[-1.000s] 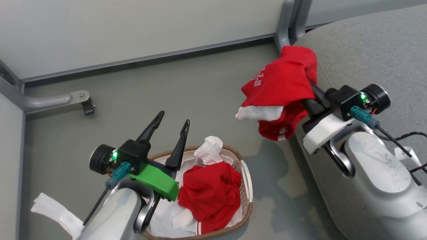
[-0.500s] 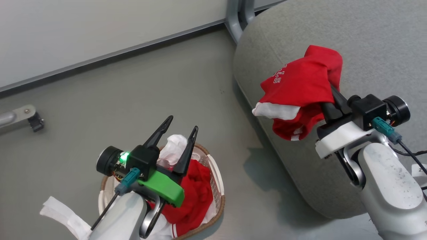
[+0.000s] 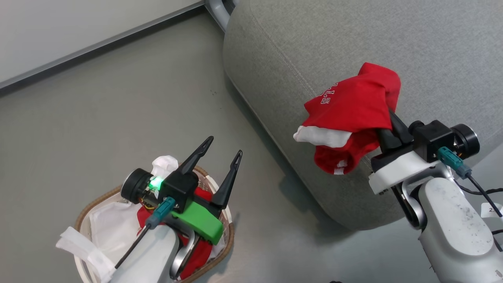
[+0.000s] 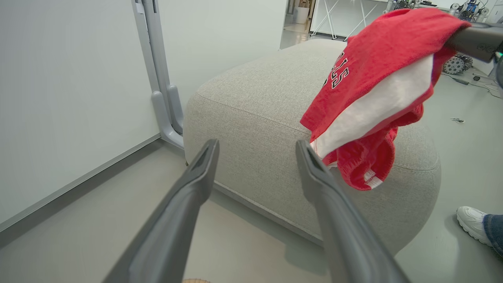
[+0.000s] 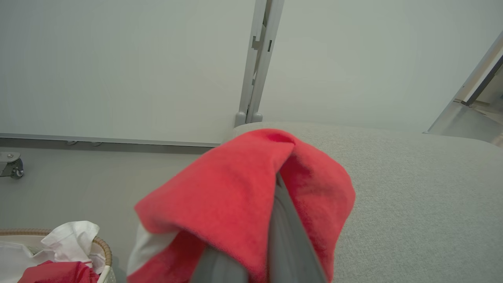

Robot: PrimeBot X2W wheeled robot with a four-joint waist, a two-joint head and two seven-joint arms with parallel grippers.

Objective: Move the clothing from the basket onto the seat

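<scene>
Wall: at far left we see a pale panel wall (image 3: 59, 31) meeting the grey floor (image 3: 118, 98) along a dark skirting line.
Basket: low on the left, the basket (image 3: 229, 236) stands on the floor, well apart from the wall. The left arm's white tag hangs over the near left rim.
Left claw: the left claw (image 3: 224, 145) hangs above the basket's right half. Its two dark fingers are spread wide with nothing between them, pointing toward the seat.
Second red garment: we find the second red garment (image 3: 200, 251) bunched inside the basket, largely hidden beneath the left arm and its green mount (image 3: 198, 222).
Open floor: a wide strip of bare floor runs between the basket and the seat's rounded edge.
Post: a grey metal post (image 4: 157, 78) rises against the wall just beside the seat's far left corner.
Seat: the seat (image 3: 314, 47) takes up the upper right, its stitched edge running diagonally and its broad top bare.
Red garment: the red garment (image 3: 353, 106), with white lettering and a white panel, hangs over the seat's near edge. We cannot tell whether its lowest fold touches the cushion.
Right claw: the right claw (image 5: 279, 186) has its fingers pressed together, pinching the red garment, which folds over the tips.
Shoe: in the left wrist view, a person's white shoe (image 4: 473, 224) rests on the floor near the seat's right end.
</scene>
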